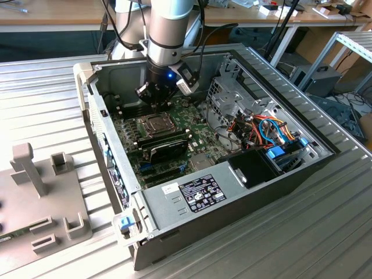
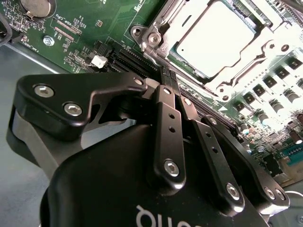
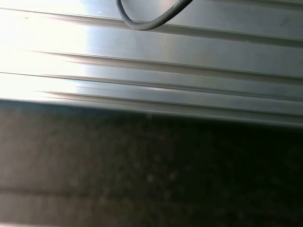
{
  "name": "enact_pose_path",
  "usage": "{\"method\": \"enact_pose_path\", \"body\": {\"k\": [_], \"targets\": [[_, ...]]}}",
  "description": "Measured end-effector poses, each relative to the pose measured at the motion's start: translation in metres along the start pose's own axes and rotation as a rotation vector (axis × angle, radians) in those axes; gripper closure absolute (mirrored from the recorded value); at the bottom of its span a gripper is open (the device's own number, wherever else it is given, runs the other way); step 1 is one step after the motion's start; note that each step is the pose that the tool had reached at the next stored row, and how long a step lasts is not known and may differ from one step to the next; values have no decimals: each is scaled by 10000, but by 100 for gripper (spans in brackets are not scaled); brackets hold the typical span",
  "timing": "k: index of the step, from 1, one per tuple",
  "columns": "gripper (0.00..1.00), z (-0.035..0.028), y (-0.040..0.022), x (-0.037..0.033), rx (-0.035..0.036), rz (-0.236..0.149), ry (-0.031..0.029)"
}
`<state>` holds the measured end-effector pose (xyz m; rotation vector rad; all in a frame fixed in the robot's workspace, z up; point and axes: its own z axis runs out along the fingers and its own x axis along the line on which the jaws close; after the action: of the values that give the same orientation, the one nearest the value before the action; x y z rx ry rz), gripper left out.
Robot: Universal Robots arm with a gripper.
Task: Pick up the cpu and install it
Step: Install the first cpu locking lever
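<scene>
— Where is the cpu [image 2: 215, 40]?

— In the second wrist view it lies flat inside the metal socket frame [image 2: 161, 30] on the green motherboard [image 2: 83, 33]. It is a small square chip with a pale silver-grey top, washed almost white by the light, and the frame's bars sit around its edges.

— Which way does it point?

— Its metal top faces up, away from the board. Being square, it has no long axis to speak of; its sides run in line with the frame around it.

— And the gripper [image 2: 168, 78]?

— Its two black fingers are brought together with no gap visible between them, and nothing is held. The tips hang just beside the frame, over the dark slots next to it, apart from the chip.

— What does the exterior view add?

— The whole setting: the open computer case [image 1: 110, 168] lying on a ribbed metal surface [image 1: 40, 99], the arm [image 1: 165, 26] reaching down into it, the gripper [image 1: 152, 97] low over the board just above the socket frame [image 1: 156, 122], and a long black card [image 1: 165, 150] beside that frame. The chip itself is too small there to tell.

— And the first wrist view?

— Ribbed bright metal, a dark band beneath it, and a loop of black cable [image 3: 151, 19].
</scene>
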<state>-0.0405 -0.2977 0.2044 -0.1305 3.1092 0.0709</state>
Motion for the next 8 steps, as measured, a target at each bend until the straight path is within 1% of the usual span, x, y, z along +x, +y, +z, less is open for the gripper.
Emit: {"method": "enact_pose_path", "body": {"k": [8], "targets": [[89,17,-1,0,0,0,-2]]}}
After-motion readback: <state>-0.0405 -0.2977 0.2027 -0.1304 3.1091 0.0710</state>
